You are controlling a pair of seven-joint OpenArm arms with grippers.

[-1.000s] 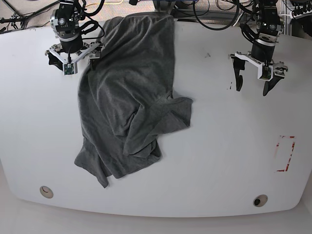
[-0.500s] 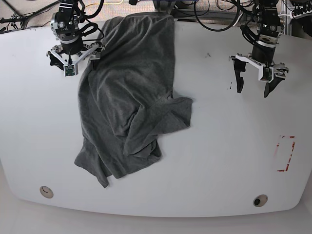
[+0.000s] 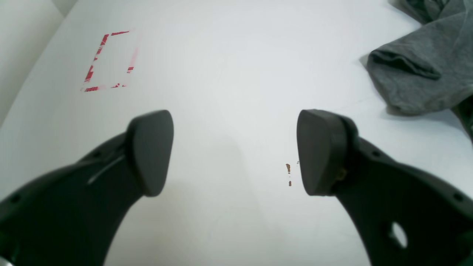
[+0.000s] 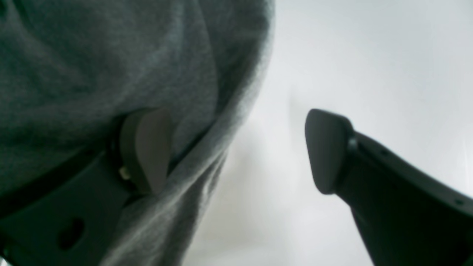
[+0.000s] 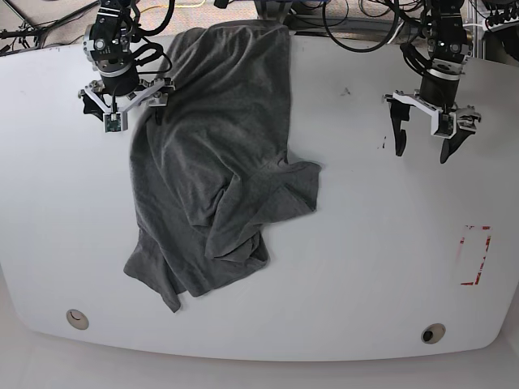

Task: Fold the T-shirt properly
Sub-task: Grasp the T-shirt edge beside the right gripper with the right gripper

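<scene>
I have the T-shirt [image 5: 215, 162] lying crumpled in a long heap on the white table [image 5: 365, 243], running from the far edge down toward the near one, with a sleeve poking out to its side and the lower part bunched over itself. Nothing is folded yet, so I judge we are at the very start: the cloth first has to be spread flat.

My right gripper [image 5: 122, 101] hovers over the shirt's side edge, toward its far end, jaws spread wide, nothing pinched. In its wrist view one finger [image 4: 146, 149] is above the cloth, just inside its edge, while the other stands over bare table, so I read it as straddling that edge, ready to bite on it.

My left gripper [image 5: 430, 134] hangs well away from the shirt on the other side, jaws also spread and empty, over bare table between the shirt and the red tape marks [image 5: 474, 255], probably waiting until there is a corner to take
</scene>
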